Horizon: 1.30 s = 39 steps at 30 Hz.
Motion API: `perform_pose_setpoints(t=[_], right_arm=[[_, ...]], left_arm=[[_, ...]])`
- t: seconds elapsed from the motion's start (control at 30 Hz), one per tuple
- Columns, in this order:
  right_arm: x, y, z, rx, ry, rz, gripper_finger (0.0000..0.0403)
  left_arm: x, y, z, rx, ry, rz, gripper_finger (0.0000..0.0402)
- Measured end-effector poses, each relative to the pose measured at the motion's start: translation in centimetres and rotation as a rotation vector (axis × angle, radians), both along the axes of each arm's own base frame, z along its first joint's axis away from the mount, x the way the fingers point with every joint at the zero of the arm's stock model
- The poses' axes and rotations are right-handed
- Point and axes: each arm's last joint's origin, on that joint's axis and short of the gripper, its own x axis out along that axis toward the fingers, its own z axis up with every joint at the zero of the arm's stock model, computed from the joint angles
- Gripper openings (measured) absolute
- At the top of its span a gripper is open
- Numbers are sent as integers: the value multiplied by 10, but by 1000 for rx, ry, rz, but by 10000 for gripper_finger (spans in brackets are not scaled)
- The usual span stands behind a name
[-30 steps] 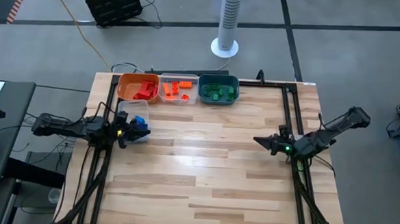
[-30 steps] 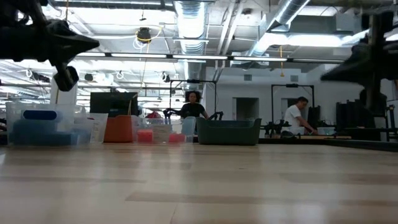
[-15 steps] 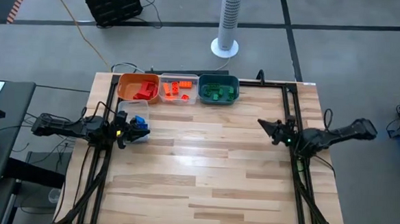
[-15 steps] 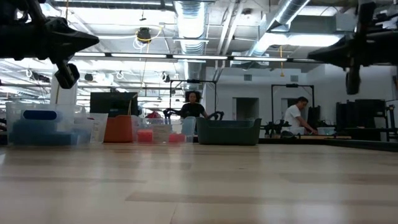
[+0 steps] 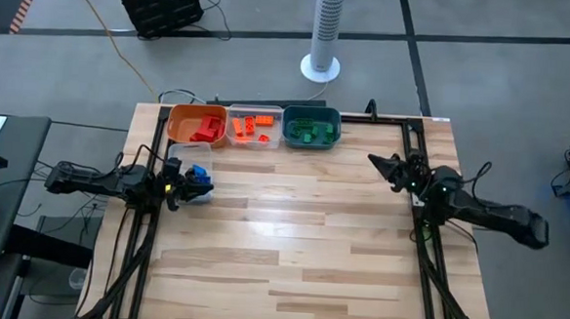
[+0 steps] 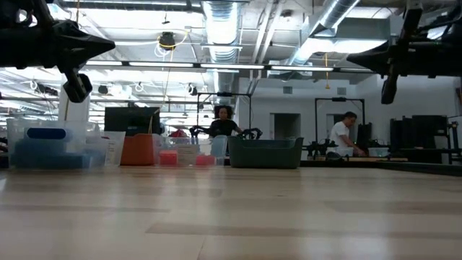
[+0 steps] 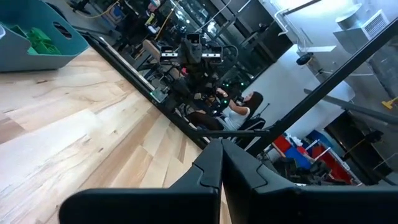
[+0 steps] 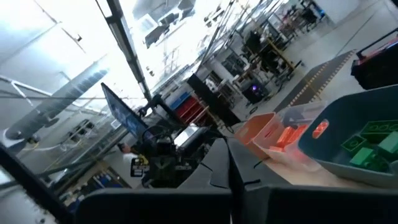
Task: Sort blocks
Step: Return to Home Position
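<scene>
The blocks lie sorted in bins: red ones in the orange bin (image 5: 197,126), orange ones in a clear bin (image 5: 253,129), green ones in the teal bin (image 5: 311,128), and blue ones in a second clear bin (image 5: 194,170) at the left edge. My left gripper (image 5: 206,188) hovers shut just above and beside the blue bin (image 6: 50,148), holding nothing. My right gripper (image 5: 373,161) is shut and empty, raised above the table's right side and pointing toward the far left. In the right wrist view its fingers (image 8: 217,163) point just left of the orange bin.
The three bins stand in a row along the far edge, the teal bin (image 6: 265,153) rightmost. The wide wooden tabletop (image 5: 290,248) stretches between the arms. A black frame (image 5: 418,147) runs along the table's sides. People sit in the room beyond the far edge.
My right gripper has gone toward the table's far edge and risen a little, staying shut. Its arm has swung round behind it, so the fingers now point toward the far left instead of the left. The left arm and the bins have kept still.
</scene>
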Motion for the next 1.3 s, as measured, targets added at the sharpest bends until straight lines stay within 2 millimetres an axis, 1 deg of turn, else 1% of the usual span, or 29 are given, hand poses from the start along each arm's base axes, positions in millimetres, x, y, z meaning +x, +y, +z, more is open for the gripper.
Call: perform_pose_setpoints(t=[0.1, 0.33, 0.43, 0.53, 0.6, 0.7, 0.73, 0.97, 1.17, 1.23, 1.3], right_arm=[[-1, -3, -1, -14, 15, 23, 0], [0, -3, -5, -79, 86, 8, 0], [1, -4, -11, -45, 144, 12, 0], [2, -4, -20, 31, 209, 22, 0], [2, -4, -27, 92, 260, 31, 0], [2, -2, -38, 170, 352, 51, 0], [2, -1, -39, 181, 356, 58, 0], [3, 3, -39, 175, 366, 98, 0], [4, 2, -41, 55, 438, 93, 5], [4, 2, -41, -40, 477, 89, 9], [4, 2, -42, -191, 539, 84, 13]], left_arm=[[0, 0, 0, -6, 1, -1, 0], [0, 0, -3, 9, 36, 9, 0], [1, 1, -6, 16, 65, 38, 0], [2, 1, -7, 45, 80, 51, 0], [2, 1, -7, 111, 88, 59, 0], [2, 1, -7, 308, 112, 77, 0], [2, 1, -7, 352, 116, 82, 0], [2, 1, -7, 466, 130, 93, 1], [2, 1, -7, 561, 141, 100, 1], [2, 1, -7, 573, 142, 101, 1], [2, 1, -7, 598, 146, 103, 1]])
